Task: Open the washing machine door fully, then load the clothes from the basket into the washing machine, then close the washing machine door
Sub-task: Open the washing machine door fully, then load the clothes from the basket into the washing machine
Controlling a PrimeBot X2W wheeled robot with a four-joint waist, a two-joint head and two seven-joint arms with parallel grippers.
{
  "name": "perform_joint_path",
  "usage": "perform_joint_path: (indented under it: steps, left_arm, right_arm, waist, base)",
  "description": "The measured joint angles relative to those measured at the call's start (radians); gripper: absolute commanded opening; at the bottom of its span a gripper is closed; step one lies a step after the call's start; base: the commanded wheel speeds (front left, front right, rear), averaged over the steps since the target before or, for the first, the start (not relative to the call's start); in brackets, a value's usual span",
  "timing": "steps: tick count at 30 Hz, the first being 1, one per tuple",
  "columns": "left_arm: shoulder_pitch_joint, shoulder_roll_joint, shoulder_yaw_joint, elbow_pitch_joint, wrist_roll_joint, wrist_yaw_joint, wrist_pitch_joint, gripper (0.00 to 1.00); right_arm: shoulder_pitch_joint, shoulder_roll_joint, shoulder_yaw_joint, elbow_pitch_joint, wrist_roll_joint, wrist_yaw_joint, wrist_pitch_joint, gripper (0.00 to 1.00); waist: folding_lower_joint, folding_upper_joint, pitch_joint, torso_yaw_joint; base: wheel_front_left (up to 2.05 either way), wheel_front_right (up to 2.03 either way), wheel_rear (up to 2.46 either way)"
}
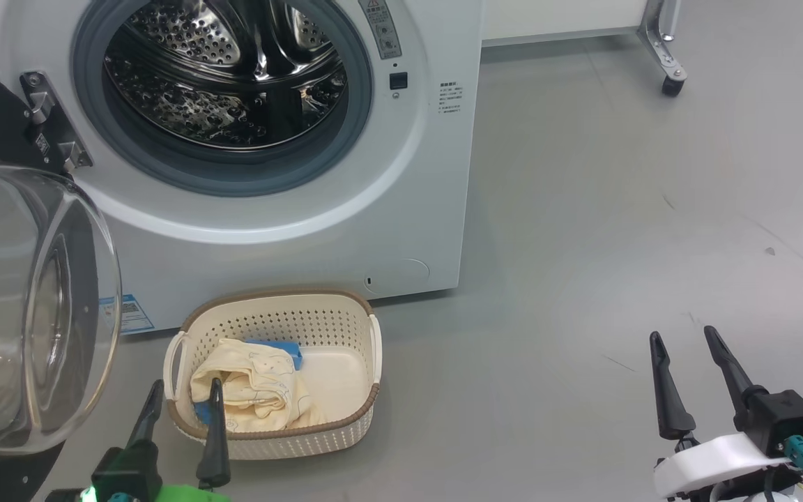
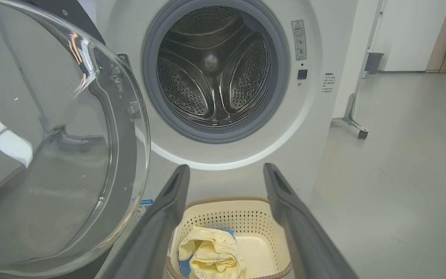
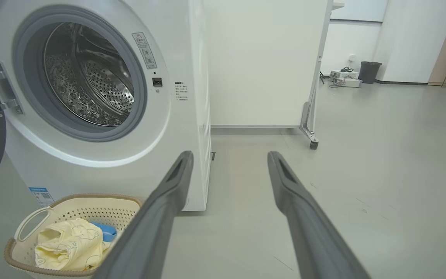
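**Door swung open, clothes in the basket, both grippers empty**

The soft cream-yellow printed garments (image 1: 255, 390) and a bright blue cloth piece (image 1: 279, 348) lie heaped in the left half of the small cream perforated plastic basket with a brown rim (image 1: 304, 443). It sits on the floor just in front of the big white front-loading washing machine (image 1: 408, 209). My left gripper (image 1: 186, 383) hangs over the basket's near left corner, its two dark fingers spread wide and gripping nothing. In its wrist view the tips are clear above the cloth. My right gripper (image 1: 682, 333) is equally spread and empty, well off to the right over bare grey floor (image 1: 617, 244).

The round black-rimmed door with its bulging glass bowl (image 1: 32, 307) stands swung out on the left, close beside my left gripper, and the perforated steel drum (image 1: 220, 77) is exposed. A blue label sticker (image 1: 126, 314) sits low on the machine front and a grey warning sticker (image 1: 382, 28) sits beside the opening. I can read neither. Open floor runs right of the machine up to a castor (image 1: 672, 84).
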Motion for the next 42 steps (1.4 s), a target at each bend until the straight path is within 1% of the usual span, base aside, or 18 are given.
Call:
perform_joint_path:
  steps: [4, 5, 24, 34, 36, 42]
  left_arm:
    - [0.000, 0.000, -0.019, -0.001, 0.001, 0.004, 0.008, 1.00]
    - [0.000, 0.000, -0.021, -0.001, 0.001, 0.007, 0.008, 1.00]
    - [0.000, 0.000, -0.021, -0.003, 0.000, 0.025, 0.017, 1.00]
    - [-0.001, 0.000, -0.035, -0.003, -0.001, 0.033, 0.017, 1.00]
    - [-0.001, 0.000, -0.041, -0.003, -0.003, 0.033, 0.017, 1.00]
    - [-0.002, 0.000, -0.060, -0.003, -0.011, 0.034, 0.017, 1.00]
  right_arm:
    - [0.019, 0.000, -0.012, -0.007, 0.000, -0.002, 0.000, 1.00]
    - [0.018, 0.000, -0.013, -0.009, 0.000, -0.007, 0.000, 1.00]
    - [0.018, 0.001, -0.021, -0.028, 0.000, -0.007, 0.000, 1.00]
    - [0.018, 0.004, -0.027, -0.030, 0.000, -0.005, 0.000, 1.00]
    - [0.018, 0.004, -0.027, -0.030, 0.000, 0.001, 0.000, 1.00]
    - [0.018, 0.004, -0.028, -0.030, 0.000, 0.002, 0.000, 1.00]
  waist:
    - [0.0000, 0.0000, 0.001, -0.011]
    - [0.0000, 0.0000, 0.002, -0.011]
    - [0.0000, 0.0000, 0.022, -0.006]
    - [0.0000, 0.0000, 0.030, -0.002]
    - [0.0000, 0.0000, 0.031, -0.001]
    - [0.0000, 0.0000, 0.034, 0.000]
  base:
    - [0.00, 0.00, 0.00]
    - [0.00, 0.00, 0.00]
    - [0.01, -0.04, 0.03]
    - [0.23, -0.55, 0.32]
    - [0.52, -0.73, 0.21]
    - [0.76, -0.81, 0.05]
